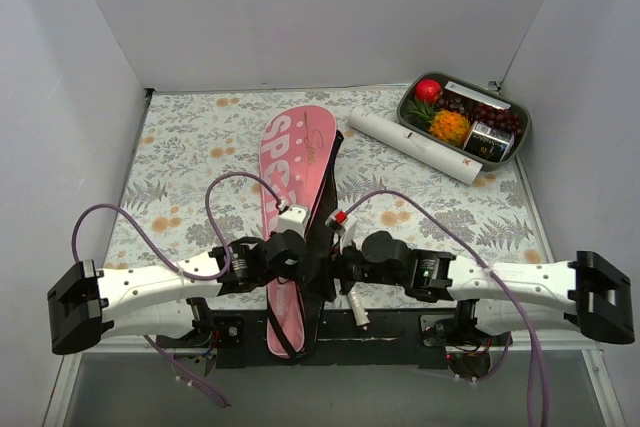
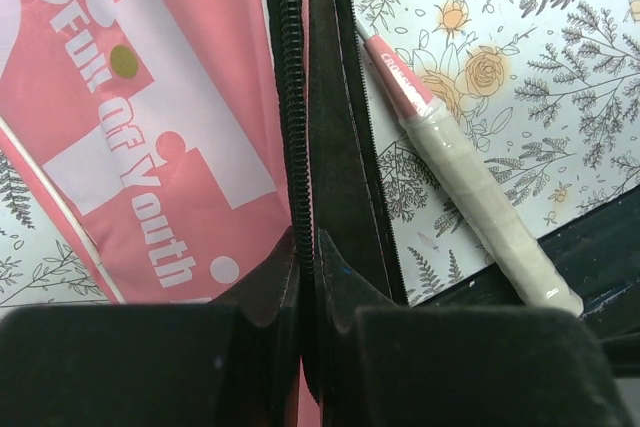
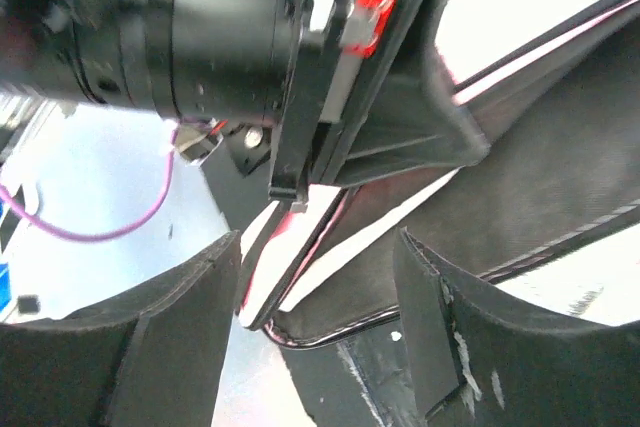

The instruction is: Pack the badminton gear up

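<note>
Left claw (image 2: 310, 317) clamped shut on the bag's (image 2: 150, 147) black zip edge, likely to pin the mouth steady, racket handle (image 2: 480, 217) pokes out just beside it on the table (image 1: 200, 147), right claw (image 3: 320, 297) gapes at that edge gripping nothing, tube (image 1: 415, 144) far right by the tray (image 1: 520, 132), unpacked.

Pink bag (image 1: 295, 162) ctr, racket handle (image 2: 470, 197) alongside, tube (image 1: 415, 145) rear-right

Pink bag (image 2: 150, 147) of smooth, faintly sheeny cloth with flat white printed letters, black trim (image 2: 335, 147) of matt fabric and a coarse toothed zip (image 2: 288, 97) pinched between the left gripper's (image 2: 310, 297) matt black fingers (image 2: 150, 367), racket handle (image 2: 480, 209) to their right in off-white, slightly glossy wrap, matt floral tablecloth (image 2: 540, 37)
</note>
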Tool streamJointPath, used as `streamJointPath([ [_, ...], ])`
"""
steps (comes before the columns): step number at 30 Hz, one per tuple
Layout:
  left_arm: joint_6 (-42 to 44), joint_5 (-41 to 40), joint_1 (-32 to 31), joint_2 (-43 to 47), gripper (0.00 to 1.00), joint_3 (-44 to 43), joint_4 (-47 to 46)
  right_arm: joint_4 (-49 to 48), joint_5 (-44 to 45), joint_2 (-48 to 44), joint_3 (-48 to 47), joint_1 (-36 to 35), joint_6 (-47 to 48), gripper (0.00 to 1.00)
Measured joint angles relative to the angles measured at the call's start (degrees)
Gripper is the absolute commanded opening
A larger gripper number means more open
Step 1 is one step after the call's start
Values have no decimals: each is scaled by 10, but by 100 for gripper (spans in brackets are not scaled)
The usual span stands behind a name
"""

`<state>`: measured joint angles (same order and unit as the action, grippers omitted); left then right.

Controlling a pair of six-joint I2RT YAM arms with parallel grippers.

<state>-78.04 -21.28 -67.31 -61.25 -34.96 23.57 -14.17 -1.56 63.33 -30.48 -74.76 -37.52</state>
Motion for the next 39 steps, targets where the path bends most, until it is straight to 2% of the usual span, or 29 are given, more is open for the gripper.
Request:
streamJointPath([
  [6, -15, -31, 3, 32, 0, 1, 27, 166, 139, -56, -93, 22, 42, 72],
  [11, -19, -61, 30, 48, 0, -12, 69, 212, 169, -18, -110, 148, 81, 71],
  [14, -16, -74, 59, 57, 0, -21, 89, 213, 168, 33, -110, 206, 106, 71],
  [20, -8, -81, 120, 111, 0, -23, 106, 191, 135, 172, -143, 269, 155, 71],
  [26, -17, -107, 132, 134, 0, -28, 138, 157, 108, 306, -236, 288, 189, 71],
  [33, -25, -134, 140, 148, 0, -34, 164, 154, 89, 388, -318, 289, 217, 68],
  [39, -28, -154, 148, 157, 0, -36, 170, 158, 87, 424, -336, 289, 231, 56],
])
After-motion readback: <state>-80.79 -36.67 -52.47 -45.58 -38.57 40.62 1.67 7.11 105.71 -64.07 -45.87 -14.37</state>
